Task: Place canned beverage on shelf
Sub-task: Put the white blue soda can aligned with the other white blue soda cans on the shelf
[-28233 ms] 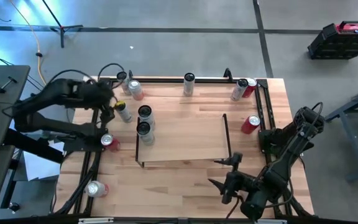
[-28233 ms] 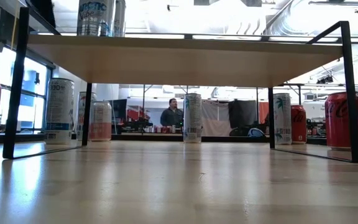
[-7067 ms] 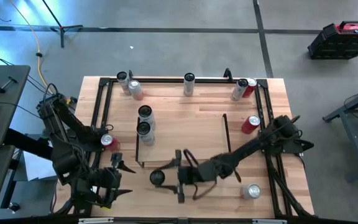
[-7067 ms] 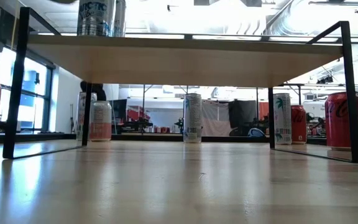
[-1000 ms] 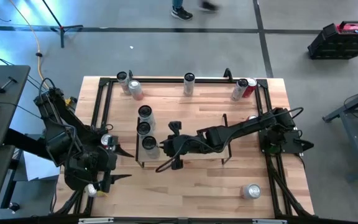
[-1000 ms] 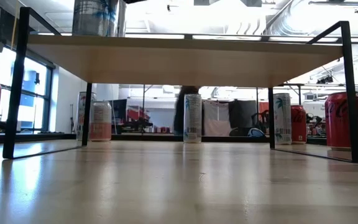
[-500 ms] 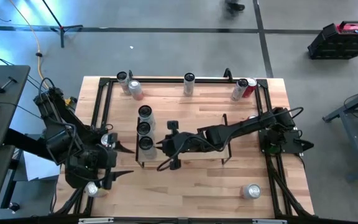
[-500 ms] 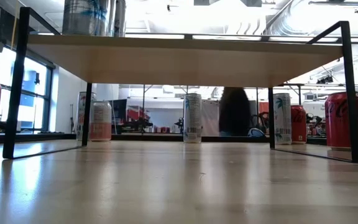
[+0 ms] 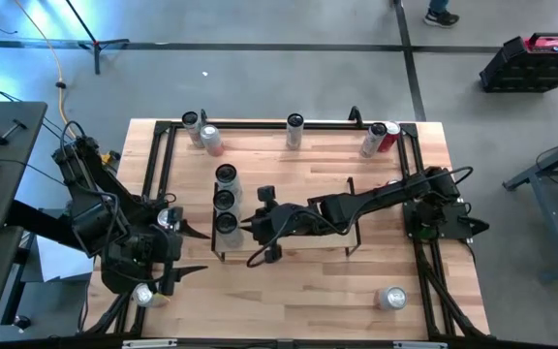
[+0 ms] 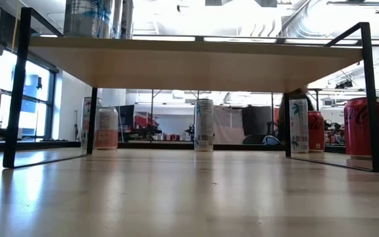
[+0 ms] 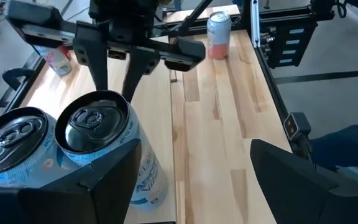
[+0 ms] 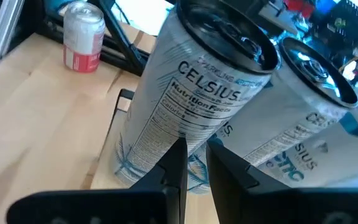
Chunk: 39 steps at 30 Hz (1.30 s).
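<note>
Three silver-and-blue cans stand upright in a row on the left end of the light-wood shelf (image 9: 294,184). The nearest can (image 9: 227,223) (image 12: 185,93) is the canned beverage my right gripper (image 9: 250,230) (image 12: 196,163) stands beside, on its right, fingers shut. Those cans' bases show on top of the shelf (image 10: 196,62) in the low view. My left gripper (image 9: 194,254) (image 11: 191,186) hangs open off the shelf's near left corner, nothing between its fingers. My right gripper has its shut fingertips (image 12: 179,149) against the lower side wall (image 12: 166,140) of the nearest can. It comes from the table's right, slanting slightly down. The can stands upright on the shelf next to the middle can (image 12: 303,118).
Further cans stand along the far rail (image 9: 294,131) (image 9: 371,141) (image 9: 209,139). A red can (image 9: 168,219) stands at the left rail. Cans stand upright at near left (image 9: 143,294) and near right (image 9: 391,298). The shelf's right half is bare board.
My right gripper has rolled a little and edged toward the table's left. The nearest can has slid along the shelf toward its left end, still upright, closing up in line with the other two. A person has walked past beyond the far edge.
</note>
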Each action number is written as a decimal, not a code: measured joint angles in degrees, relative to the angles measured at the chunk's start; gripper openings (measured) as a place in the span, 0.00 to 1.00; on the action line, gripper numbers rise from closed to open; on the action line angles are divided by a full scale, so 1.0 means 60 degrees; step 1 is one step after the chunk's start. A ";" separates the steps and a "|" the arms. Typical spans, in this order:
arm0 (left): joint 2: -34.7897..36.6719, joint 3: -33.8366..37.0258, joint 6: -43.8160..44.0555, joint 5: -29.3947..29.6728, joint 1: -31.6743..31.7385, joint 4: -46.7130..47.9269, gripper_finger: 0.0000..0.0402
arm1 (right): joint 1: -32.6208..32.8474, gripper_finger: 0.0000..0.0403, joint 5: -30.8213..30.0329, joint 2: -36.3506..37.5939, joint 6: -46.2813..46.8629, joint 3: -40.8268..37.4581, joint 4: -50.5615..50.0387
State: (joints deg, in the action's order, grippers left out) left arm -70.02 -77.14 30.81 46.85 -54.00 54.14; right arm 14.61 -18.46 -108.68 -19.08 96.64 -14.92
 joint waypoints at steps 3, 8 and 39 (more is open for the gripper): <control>0.0000 0.0000 0.0046 -0.0210 0.0000 0.0257 0.72 | 0.0000 0.11 0.0000 0.0000 -0.0518 0.0000 0.0028; -0.0007 0.0000 0.1373 -0.0234 0.0000 0.1984 0.72 | 0.0007 0.11 0.0000 0.0000 -0.0726 0.0000 0.0188; -0.0146 0.0627 0.1596 -0.1231 0.0860 0.0927 0.72 | 0.0025 0.11 -0.0182 0.0000 -0.0860 0.0000 0.0758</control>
State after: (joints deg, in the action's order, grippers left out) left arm -70.89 -73.38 40.38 39.46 -48.84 59.70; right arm 14.76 -19.55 -108.68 -24.24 96.64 -10.37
